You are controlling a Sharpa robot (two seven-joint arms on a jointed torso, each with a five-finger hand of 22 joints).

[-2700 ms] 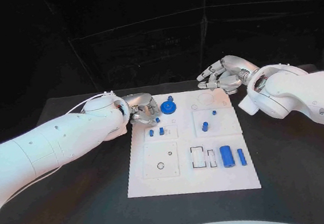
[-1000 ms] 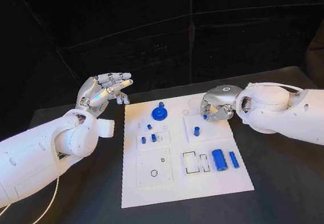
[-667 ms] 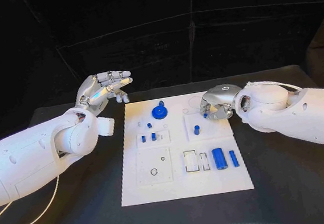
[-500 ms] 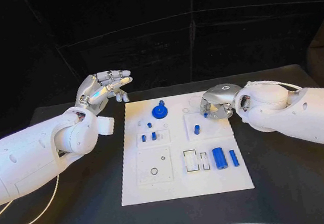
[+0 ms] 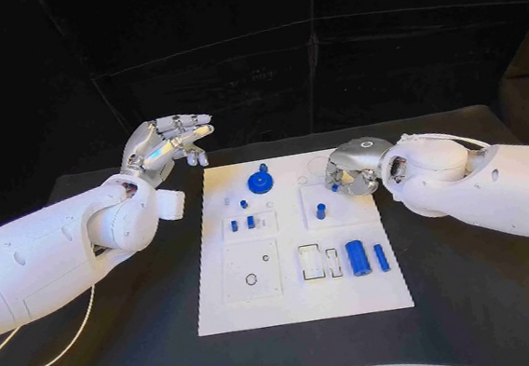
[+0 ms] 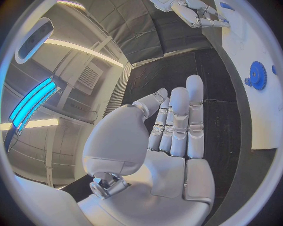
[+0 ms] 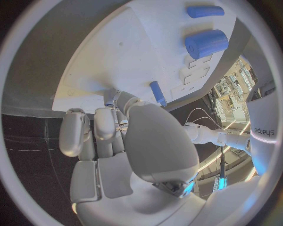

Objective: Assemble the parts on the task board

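The right hand (image 5: 349,176), fingers curled onto a small blue peg (image 7: 111,97), hovers over the white rectangular task board's (image 5: 298,305) far right corner; the left hand (image 5: 166,146) hangs released beyond its far left corner.

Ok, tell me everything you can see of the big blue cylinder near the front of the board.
The cylinder is solid blue, matte, plastic-looking, short and thick with flat round ends. It lies on its side on the board, long axis running front to back, in the front right area. A slimmer blue bar lies parallel on its right, apart from it; rectangular cut-outs sit on its left. Neither hand touches it; the right hand is farther back on the board.
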